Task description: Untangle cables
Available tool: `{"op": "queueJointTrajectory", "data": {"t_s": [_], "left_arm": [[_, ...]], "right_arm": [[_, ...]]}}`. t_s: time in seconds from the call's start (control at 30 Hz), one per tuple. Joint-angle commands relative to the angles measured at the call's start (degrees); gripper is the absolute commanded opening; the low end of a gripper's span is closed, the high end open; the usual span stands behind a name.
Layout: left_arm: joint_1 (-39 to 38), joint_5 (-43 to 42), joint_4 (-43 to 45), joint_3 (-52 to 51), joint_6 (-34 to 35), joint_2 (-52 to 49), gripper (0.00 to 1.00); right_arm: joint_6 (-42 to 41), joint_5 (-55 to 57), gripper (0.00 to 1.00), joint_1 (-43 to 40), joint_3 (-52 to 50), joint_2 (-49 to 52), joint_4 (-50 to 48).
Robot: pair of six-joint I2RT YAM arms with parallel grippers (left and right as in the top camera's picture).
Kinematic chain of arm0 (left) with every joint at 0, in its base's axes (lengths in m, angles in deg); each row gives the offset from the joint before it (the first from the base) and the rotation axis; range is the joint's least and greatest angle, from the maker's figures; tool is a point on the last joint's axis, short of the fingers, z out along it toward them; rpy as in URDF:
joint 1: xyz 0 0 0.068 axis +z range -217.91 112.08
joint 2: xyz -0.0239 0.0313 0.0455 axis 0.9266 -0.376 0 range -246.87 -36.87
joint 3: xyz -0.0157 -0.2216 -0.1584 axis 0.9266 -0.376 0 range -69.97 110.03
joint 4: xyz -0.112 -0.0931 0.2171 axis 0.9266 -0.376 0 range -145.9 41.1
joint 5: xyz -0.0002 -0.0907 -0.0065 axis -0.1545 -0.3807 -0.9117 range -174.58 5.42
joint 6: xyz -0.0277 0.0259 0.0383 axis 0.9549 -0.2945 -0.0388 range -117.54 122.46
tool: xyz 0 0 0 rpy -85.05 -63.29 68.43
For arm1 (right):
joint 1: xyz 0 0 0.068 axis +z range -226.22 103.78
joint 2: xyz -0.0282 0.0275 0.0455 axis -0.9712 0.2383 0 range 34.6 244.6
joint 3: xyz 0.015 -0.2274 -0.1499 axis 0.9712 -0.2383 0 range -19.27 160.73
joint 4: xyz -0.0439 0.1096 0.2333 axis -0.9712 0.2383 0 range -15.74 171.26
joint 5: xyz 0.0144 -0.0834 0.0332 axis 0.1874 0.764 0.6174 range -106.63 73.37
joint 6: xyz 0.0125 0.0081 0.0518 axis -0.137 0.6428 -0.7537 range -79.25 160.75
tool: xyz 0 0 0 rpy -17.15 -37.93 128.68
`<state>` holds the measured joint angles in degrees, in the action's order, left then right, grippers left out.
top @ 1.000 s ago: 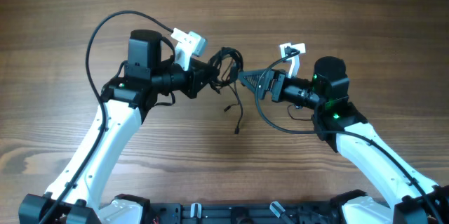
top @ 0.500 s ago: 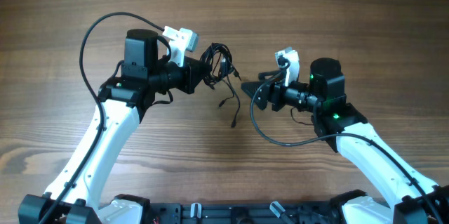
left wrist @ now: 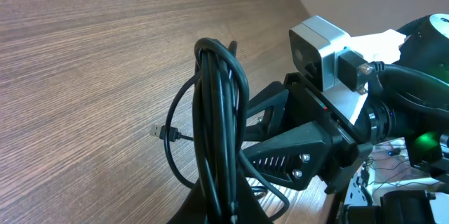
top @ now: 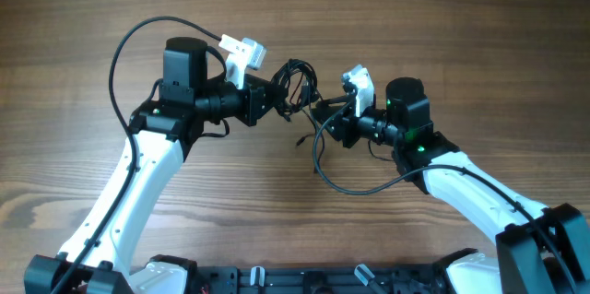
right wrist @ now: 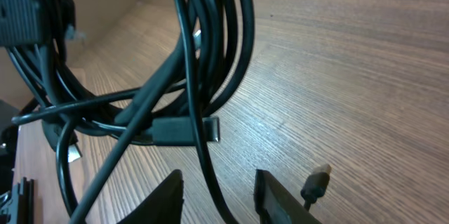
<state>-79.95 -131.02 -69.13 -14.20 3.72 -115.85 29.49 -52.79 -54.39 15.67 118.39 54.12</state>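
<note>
We think the job has only just begun. The cables [top: 295,80] are one black bunch with many loops pressed together; no cord lies free by itself on the desk [top: 461,17]. The bunch sits near the middle of the desk, between the two arms. The left pincer [top: 275,100] is clenched on the bunch and holds it by one side; the right pincer [top: 324,116] is just beside the bunch on the other side. Its fingers [right wrist: 170,194] stand apart with one thin cord running between them, so we judge it is not pinching yet. Nearly all the work is left: grab one cord, pull it out of the loops, lay it down, then do the others.

From above we see both arms and where the bunch is, but the loops look like one dark blob. The left wrist view shows the loops standing tall side by side, the right pincer just behind them, and a small plug [left wrist: 163,132] on a loose end. Only the right wrist view shows the cord between the fingers, a black plug [right wrist: 191,131] crossing the loops, and a little plug [right wrist: 317,180] lower down.
</note>
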Motion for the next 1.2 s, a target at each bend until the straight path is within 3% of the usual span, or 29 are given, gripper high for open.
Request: {"op": "queueJointTrajectory", "data": {"t_s": [0.0,0.33,0.47,0.73,1.07,1.17], "left_arm": [[0.33,-1.51,1.22,0.7,0.52,-0.52,0.04],[5.33,1.53,1.33,0.7,0.55,-0.52,0.04],[6.14,1.51,1.14,0.7,0.55,-0.52,0.04],[2.73,1.29,1.16,0.7,0.55,-0.52,0.04],[-0.39,2.34,0.92,0.7,0.46,-0.52,0.04],[-0.39,4.74,-1.31,0.7,-5.38,-0.52,0.04]], "right_arm": [[-1.07,-5.64,0.05,0.09,-0.07,0.76,-0.35],[-10.88,-8.92,0.05,-0.07,-0.04,0.35,-0.5],[-18.45,-8.94,0.05,-1.44,0.0,-2.21,-2.4],[-36.22,-14.47,0.05,-1.66,0.0,-3.23,-18.84],[-44.76,-7.26,0.04,-2.64,0.0,-3.23,-27.43],[-50.66,-6.88,0.04,-4.83,0.0,-3.23,-30.45]]}}
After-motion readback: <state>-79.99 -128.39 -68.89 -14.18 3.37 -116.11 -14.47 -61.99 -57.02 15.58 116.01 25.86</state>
